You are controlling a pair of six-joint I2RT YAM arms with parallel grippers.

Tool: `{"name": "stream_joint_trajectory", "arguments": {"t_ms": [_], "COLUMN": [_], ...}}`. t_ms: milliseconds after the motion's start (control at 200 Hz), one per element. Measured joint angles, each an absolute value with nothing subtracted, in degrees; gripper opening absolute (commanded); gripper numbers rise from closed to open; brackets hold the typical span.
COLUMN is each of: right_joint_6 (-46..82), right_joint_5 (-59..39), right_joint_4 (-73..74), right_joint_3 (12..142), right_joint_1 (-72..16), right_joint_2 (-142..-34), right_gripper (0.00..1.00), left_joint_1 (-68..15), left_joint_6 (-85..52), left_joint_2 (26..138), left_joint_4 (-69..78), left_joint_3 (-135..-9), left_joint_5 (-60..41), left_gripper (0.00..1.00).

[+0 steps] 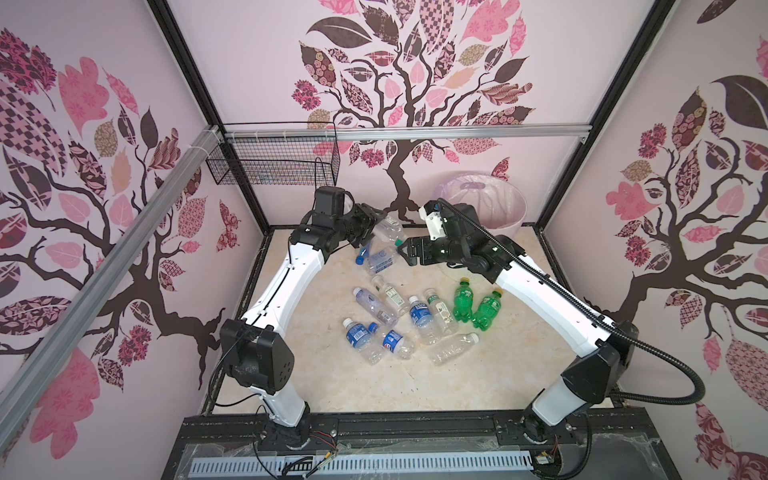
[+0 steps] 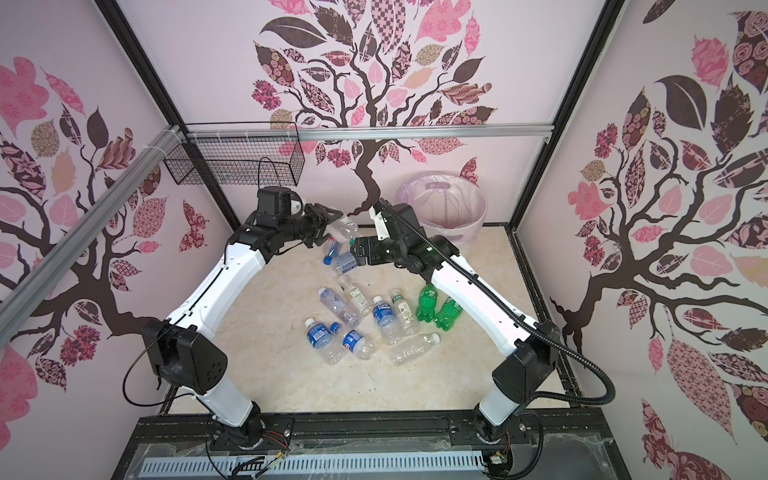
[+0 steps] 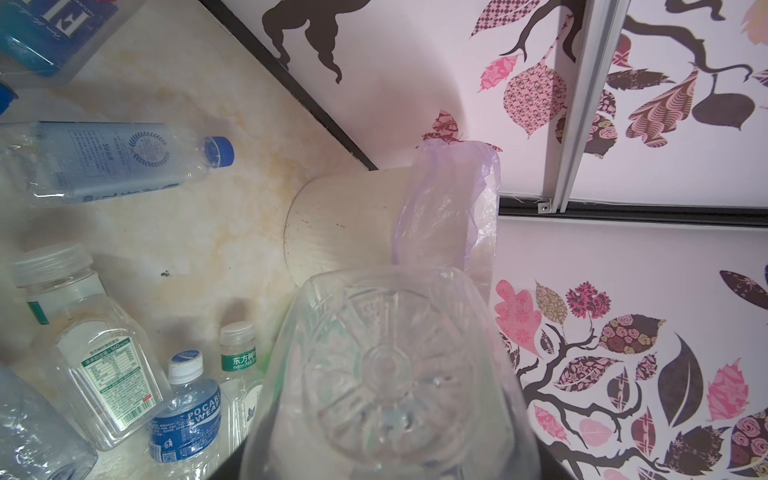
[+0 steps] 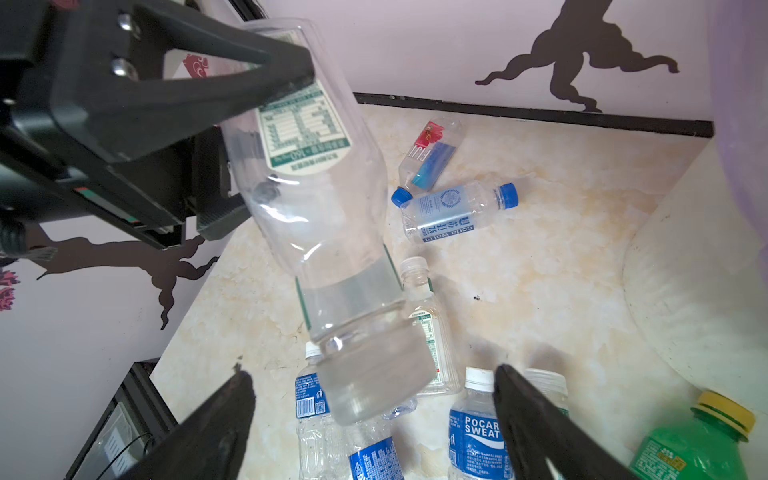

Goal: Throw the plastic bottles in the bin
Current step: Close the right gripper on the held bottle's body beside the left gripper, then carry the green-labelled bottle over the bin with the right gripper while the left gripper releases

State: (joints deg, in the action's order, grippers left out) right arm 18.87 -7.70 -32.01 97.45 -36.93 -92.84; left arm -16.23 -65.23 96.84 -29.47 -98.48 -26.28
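- The left gripper [image 1: 369, 224] pinches the clear bottle [image 1: 388, 232] at its bottom end and holds it in the air, so the cap end is free.
- The right gripper [image 1: 405, 249] is spread around the cap without touching it. This is probably a handover, because this arm is nearer the bin [image 1: 519, 208].
- The other bottles [image 1: 390, 320] lie on the table [image 1: 374, 386].

bin [image 1: 512, 211]: near rim hidden behind right arm [image 1: 471, 235] | green bottle [image 4: 698, 451]: cut off at wrist view's edge | clear bottle [image 4: 320, 199]: cap end blurred
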Motion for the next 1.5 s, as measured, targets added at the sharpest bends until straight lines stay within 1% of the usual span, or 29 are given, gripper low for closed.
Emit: {"name": "stream_joint_trajectory", "arguments": {"t_ms": [140, 240, 415, 615, 850, 1060, 1135, 1220, 1385, 1500], "right_joint_6": [17.9, 17.4, 16.0, 14.5, 14.3, 14.3, 14.3, 14.7, 15.0, 15.0], "right_joint_5": [-8.5, -8.7, -8.5, -9.7, -10.0, -9.8, -9.7, -8.5, -6.0, -4.3], "right_joint_4": [-31.9, -32.1, -32.3, -32.4, -32.8, -32.5, -32.0, -32.1, -32.5, -34.0], "right_joint_3": [97.5, 98.0, 99.2, 99.3, 99.3, 99.4, 99.5, 100.3, 102.9, 106.2], "right_joint_1": [-36.9, -36.9, -36.9, -36.7, -36.7, -36.7, -36.8, -36.9, -36.2, -35.5], "right_joint_2": [-93.1, -93.5, -94.2, -94.5, -94.5, -94.5, -94.5, -94.5, -94.5, -94.9], "right_gripper": [0.8, 0.7, 0.48, 0.34, 0.22, 0.17, 0.16, 0.15, 0.15, 0.15], "left_joint_1": [-16.6, -17.3, -18.1, -17.9, -18.0, -18.1, -18.2, -18.4, -18.5, -18.5], "left_joint_6": [-64.2, -63.8, -63.5, -63.5, -64.3, -64.6, -64.6, -65.2, -66.3, -65.9], "left_joint_2": [97.3, 97.8, 98.0, 98.1, 98.4, 99.2, 99.6, 99.7, 99.7, 99.6], "left_joint_4": [-30.0, -30.5, -30.9, -30.9, -31.0, -32.4, -32.8, -33.3, -33.6, -33.6], "left_joint_3": [-99.4, -100.7, -102.0, -102.0, -102.1, -103.9, -105.3, -106.7, -111.9, -115.5], "left_joint_5": [-27.1, -27.6, -28.5, -28.8, -28.8, -28.6, -28.1, -27.9, -27.5, -27.1], "left_gripper": [0.38, 0.39, 0.39, 0.41, 0.5, 0.61, 0.68, 0.74, 0.9, 0.97]}}
